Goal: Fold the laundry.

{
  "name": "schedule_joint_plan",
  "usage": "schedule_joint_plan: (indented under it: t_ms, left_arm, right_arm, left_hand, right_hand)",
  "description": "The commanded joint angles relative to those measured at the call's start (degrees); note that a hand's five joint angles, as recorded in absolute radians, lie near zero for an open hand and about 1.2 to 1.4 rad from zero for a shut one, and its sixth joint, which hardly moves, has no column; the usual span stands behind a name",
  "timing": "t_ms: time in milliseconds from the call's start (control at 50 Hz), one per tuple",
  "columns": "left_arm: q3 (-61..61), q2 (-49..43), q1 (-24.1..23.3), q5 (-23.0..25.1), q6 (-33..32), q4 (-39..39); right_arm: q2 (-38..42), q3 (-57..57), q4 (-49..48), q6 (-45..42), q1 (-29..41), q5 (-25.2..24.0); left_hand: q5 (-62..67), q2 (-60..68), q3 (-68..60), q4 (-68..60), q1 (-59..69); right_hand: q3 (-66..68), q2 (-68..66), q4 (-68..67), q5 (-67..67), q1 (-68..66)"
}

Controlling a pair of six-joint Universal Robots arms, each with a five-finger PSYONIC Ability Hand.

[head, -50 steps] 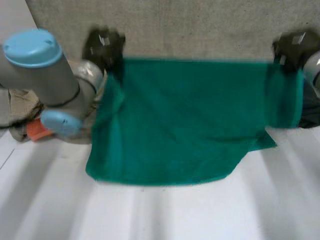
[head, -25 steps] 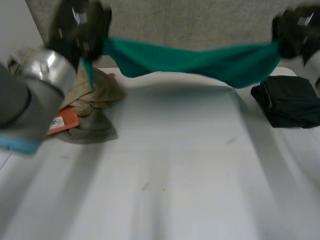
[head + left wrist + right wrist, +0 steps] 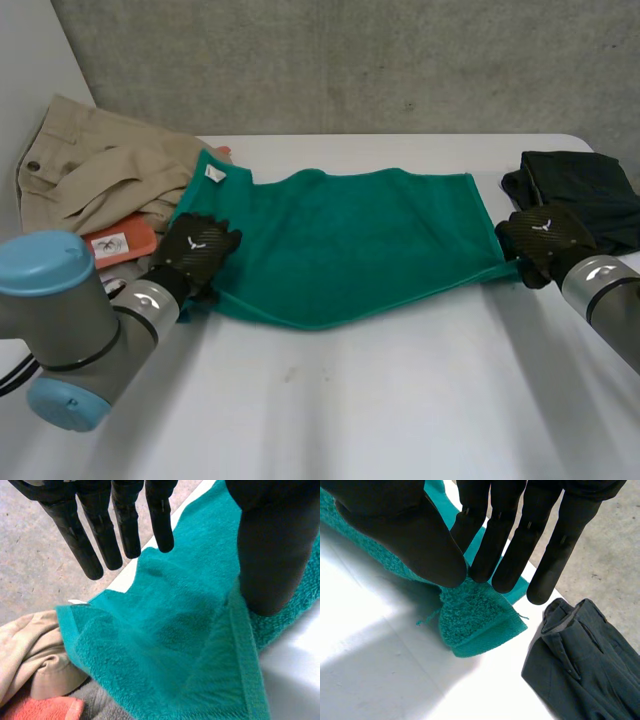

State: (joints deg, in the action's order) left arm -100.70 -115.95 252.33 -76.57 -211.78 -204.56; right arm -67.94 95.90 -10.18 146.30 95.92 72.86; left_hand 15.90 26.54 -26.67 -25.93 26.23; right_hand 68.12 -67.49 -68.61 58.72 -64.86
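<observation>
White table (image 3: 400, 400) lies bare nearest me, and just past that strip the green towel (image 3: 350, 250) is spread flat, with 1 of my hands at each end. My left hand (image 3: 200, 250) rests at the towel's left edge, fingers straight and spread above the cloth and only the thumb pressing down — it grips nothing. My right hand (image 3: 545, 238) has the near right corner pinched between thumb and fingers, by a gathered fold of cloth.

That mismatch is my worry. If I lift or pull with the right, I judge the left end would drag and skew, or the fold would slip from the pinch. The left edge is rumpled and doubled over by my thumb, so a fold made now could trap that crease.

Farther out, the beige trousers (image 3: 100, 170) and orange cloth (image 3: 120, 245) touch the towel's left side and could come along with it. The dark garment (image 3: 585, 185) sits just beside my right hand — easy to snag. Beyond everything lies the grey floor (image 3: 350, 60).
</observation>
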Motion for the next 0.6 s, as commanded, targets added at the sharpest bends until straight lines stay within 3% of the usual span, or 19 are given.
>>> schedule_joint_plan:
  t_ms: [20, 160, 320, 420, 480, 540, 600]
  left_arm:
    - [-3.62, 2.3, 3.96, 2.83, 2.51, 4.51]
    - [-6.96, 2.75, 4.93, 2.74, 4.1, 4.87]
    - [-5.56, 0.91, 6.6, 0.47, 3.75, -2.24]
    - [-5.47, -0.15, 8.62, -3.05, 3.83, -7.42]
    - [-5.56, -0.15, 8.8, -2.97, 3.83, -7.78]
    - [-5.47, -0.15, 8.89, -2.97, 3.57, -7.26]
    - [-6.08, 0.63, 8.54, -3.06, 3.48, -5.77]
  right_arm:
    - [0.17, -0.1, -0.2, 0.3, -1.88, 0.0]
    - [0.08, -0.19, -0.11, 0.39, -2.23, 0.08]
    - [0.08, -0.01, 0.24, 0.3, -2.23, 0.09]
    - [0.17, 0.08, 0.33, 0.21, -2.41, 0.09]
    - [0.08, 0.08, 0.42, -0.22, -2.41, 0.52]
    - [0.0, 0.08, 0.59, -0.49, -2.32, 0.61]
    - [0.0, 0.17, 1.38, -0.75, -2.32, 0.53]
  left_hand:
    - [1.98, 1.33, -1.21, -1.95, 1.65]
    - [2.14, 1.5, -1.37, -2.11, 1.82]
    - [9.54, 8.89, -8.76, -9.51, 9.21]
    - [26.66, 26.02, -25.89, -26.63, 26.34]
    - [35.08, 34.44, -34.31, -35.05, 34.76]
    - [51.39, 50.74, -50.62, -51.36, 51.06]
    - [54.1, 53.46, -53.33, -54.07, 53.77]
  right_hand:
    - [11.88, -12.51, -11.39, 11.28, -15.14]
    - [11.88, -12.51, -11.39, 11.28, -15.14]
    - [11.88, -12.51, -11.39, 11.28, -15.14]
    - [11.88, -12.51, -11.39, 11.28, -15.14]
    - [11.88, -12.51, -11.39, 11.28, -15.14]
    - [11.88, -12.51, -11.39, 11.28, -15.14]
    - [11.88, -12.51, -11.39, 11.28, -15.14]
